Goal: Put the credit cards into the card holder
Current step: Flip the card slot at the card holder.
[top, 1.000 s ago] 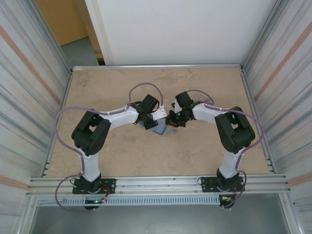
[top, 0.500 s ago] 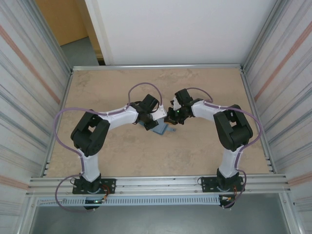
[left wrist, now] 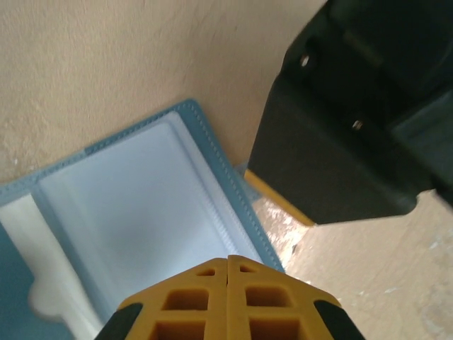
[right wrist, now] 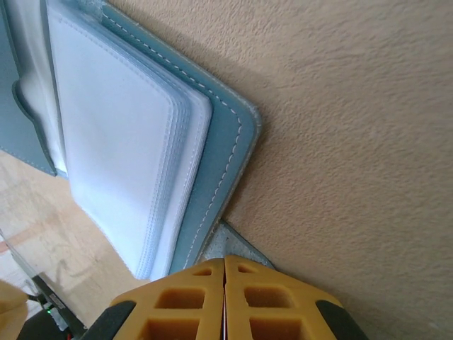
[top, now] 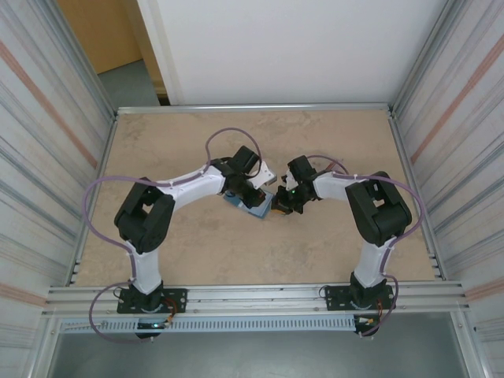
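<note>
Both left fingers (left wrist: 187,304) and right fingers (right wrist: 187,304) sit closed at the open card holder (left wrist: 141,212); next we must slot a card in.

From above, the card holder (top: 253,208) lies mostly covered and too small to read; in the left wrist view it runs off at 9 and 6 o'clock, partly under the left gripper (left wrist: 227,259); at 3 o'clock a yellow strip (left wrist: 276,198) vanishes beneath a dark, blurred housing (left wrist: 340,127); its identity cannot be told.
</note>
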Controlling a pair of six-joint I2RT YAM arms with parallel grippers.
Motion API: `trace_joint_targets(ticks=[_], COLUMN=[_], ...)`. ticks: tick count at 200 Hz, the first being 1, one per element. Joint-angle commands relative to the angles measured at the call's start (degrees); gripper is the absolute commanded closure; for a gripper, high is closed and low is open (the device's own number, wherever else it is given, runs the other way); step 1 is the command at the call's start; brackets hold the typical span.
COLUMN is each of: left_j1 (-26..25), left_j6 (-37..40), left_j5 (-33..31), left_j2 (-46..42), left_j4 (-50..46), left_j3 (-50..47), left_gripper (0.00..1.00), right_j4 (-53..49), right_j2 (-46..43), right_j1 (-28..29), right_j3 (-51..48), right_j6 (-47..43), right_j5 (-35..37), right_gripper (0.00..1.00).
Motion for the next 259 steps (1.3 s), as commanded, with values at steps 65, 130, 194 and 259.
trace_joint_targets(ticks=[65, 130, 194, 259], left_j1=[-0.9, 2.0, 4.6, 5.6], left_j6=[-2.8, -2.5, -1.8, -2.4], left_j5=[0.0, -8.0, -7.3, -5.9], left_j2=[7.7, 8.7, 8.1, 7.7], left_j4=[-3.1, -3.3, -2.6, -2.3], left_j3=[3.1, 1.0, 0.1, -0.5], left_gripper=[1.00, 1.00, 1.00, 1.00], right_j4=[0.8, 0.3, -0.3, -2.5], right_j2=[0.3, -0.1, 0.5, -2.2], right_j1=[-0.9, -1.2, -1.2, -0.2], right_j3=[-2.6, -2.2, -0.6, 4.2], right_j6=[0.7, 0.4, 0.3, 1.4], right_j5=[1.9, 1.7, 1.5, -0.1], right_gripper=[0.92, 0.92, 0.92, 0.92])
